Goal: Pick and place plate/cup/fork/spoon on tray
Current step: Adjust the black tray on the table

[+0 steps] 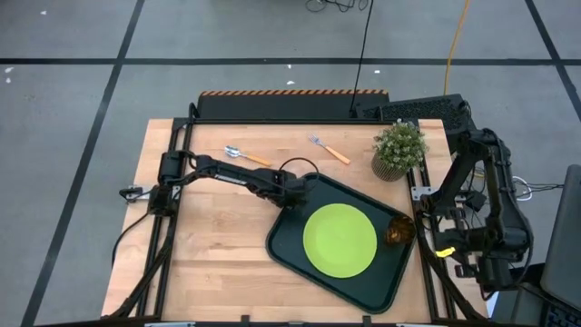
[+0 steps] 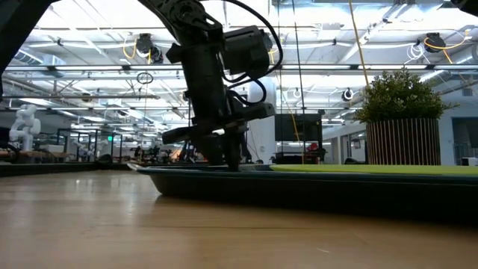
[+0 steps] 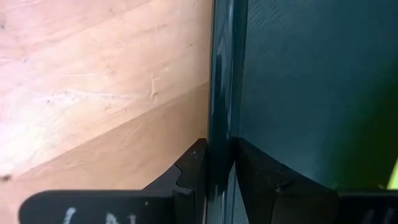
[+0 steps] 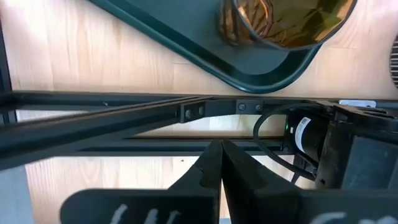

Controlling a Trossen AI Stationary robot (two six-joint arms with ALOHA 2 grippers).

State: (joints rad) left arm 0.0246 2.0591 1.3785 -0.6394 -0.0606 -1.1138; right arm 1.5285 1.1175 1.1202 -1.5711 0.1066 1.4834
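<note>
The dark tray [image 1: 289, 243] lies askew on the right half of the wooden table. The lime-green plate [image 1: 339, 240] lies flat in it, and the amber cup [image 1: 398, 231] stands in its right corner. The spoon [image 1: 246, 156] and the fork [image 1: 328, 149] lie on the bare wood toward the far edge. My left gripper [image 1: 295, 193] is shut on the tray's far-left rim. My right gripper [image 4: 221, 146] is shut on nothing and hangs over the frame rail beyond the table's right edge, near the cup [image 4: 280, 22]. My left gripper pinches the tray's raised rim [image 3: 221, 112] on its far-left side, one finger [image 3: 193, 165] outside over the wood and the other [image 3: 261, 168] inside the tray. The fingers come from above, pointing steeply down. In the low view the tray [image 2: 299, 183] lies flat on the table.
A potted plant [image 1: 398, 150] stands at the far right, just beyond the tray's far corner. The table's metal frame rail [image 4: 124, 106] runs along the right edge. Bare wood lies left of the tray and along the near edge.
</note>
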